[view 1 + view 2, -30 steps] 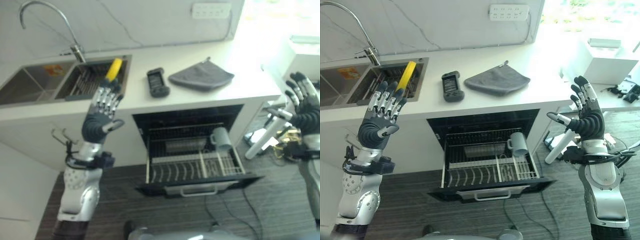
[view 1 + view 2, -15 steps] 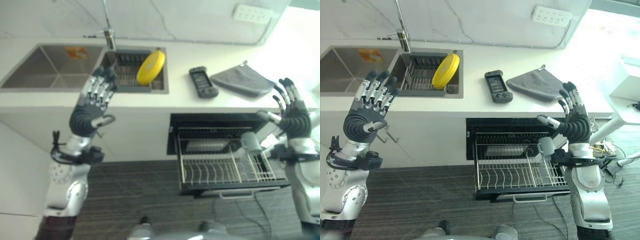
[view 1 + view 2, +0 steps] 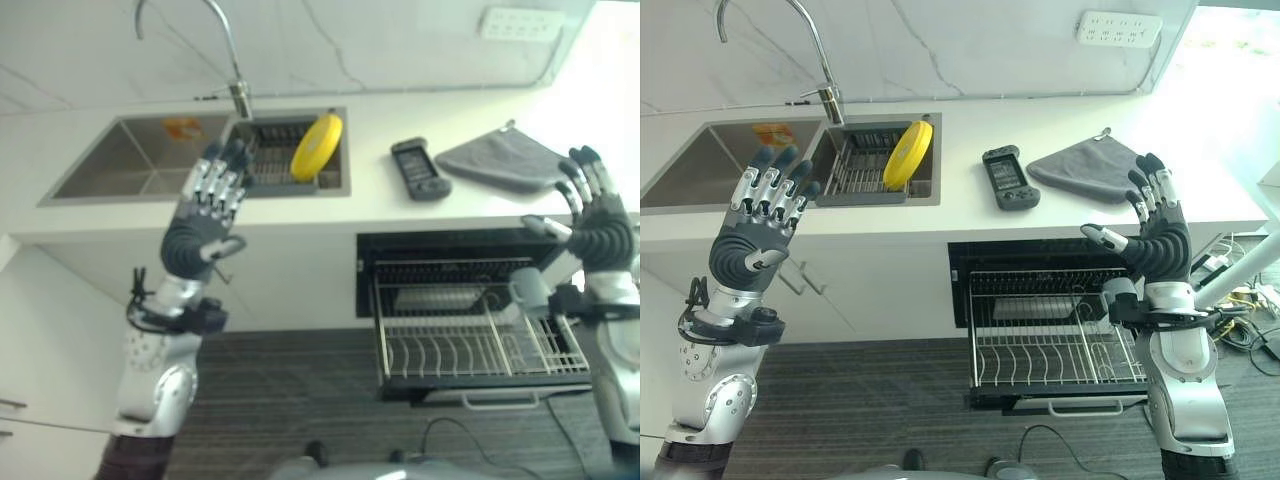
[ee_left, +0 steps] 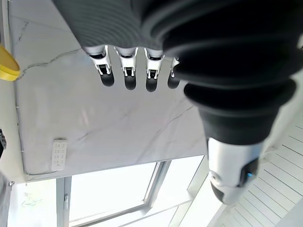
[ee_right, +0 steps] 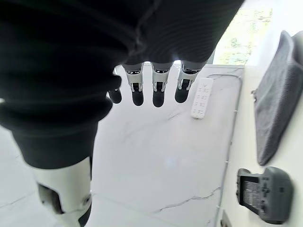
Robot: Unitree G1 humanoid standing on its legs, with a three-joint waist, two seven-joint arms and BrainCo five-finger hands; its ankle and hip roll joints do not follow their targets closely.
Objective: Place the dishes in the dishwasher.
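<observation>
Left hand [image 3: 758,215]: we record it raised in front of the counter edge, below the sink, fingers straight and spread, thumb apart, nothing in its grasp. In the left wrist view its fingertips [image 4: 126,80] stand in an even row against the marbled wall, free of any object.

Right hand [image 3: 1158,235]: we record it raised over the right side of the dishwasher opening, fingers straight and upright, thumb pointing toward the left, empty. The right wrist view shows its fingertips [image 5: 157,94] in a row before the wall, with nothing between them.

Yellow plate [image 3: 908,154]: we find it standing on edge, tilted, in the dish rack [image 3: 865,165] set in the right-hand basin of the sink [image 3: 700,175]. It is well apart from both hands. Its rim shows at the edge of the left wrist view [image 4: 5,66].

Dishwasher [image 3: 1040,300]: open beneath the counter, its wire lower rack [image 3: 1055,350] pulled out over the floor. A grey mug [image 3: 527,292] lies on its side at the rack's right end, just behind the right hand.

Counter [image 3: 970,215]: white. On it we list a dark handheld device [image 3: 1010,178] and, to its right, a folded grey cloth [image 3: 1085,165], near each other but apart.

Tap [image 3: 810,50]: curved, rising behind the sink.

Power strip [image 3: 1118,28]: white, fixed on the marbled wall above the cloth.
</observation>
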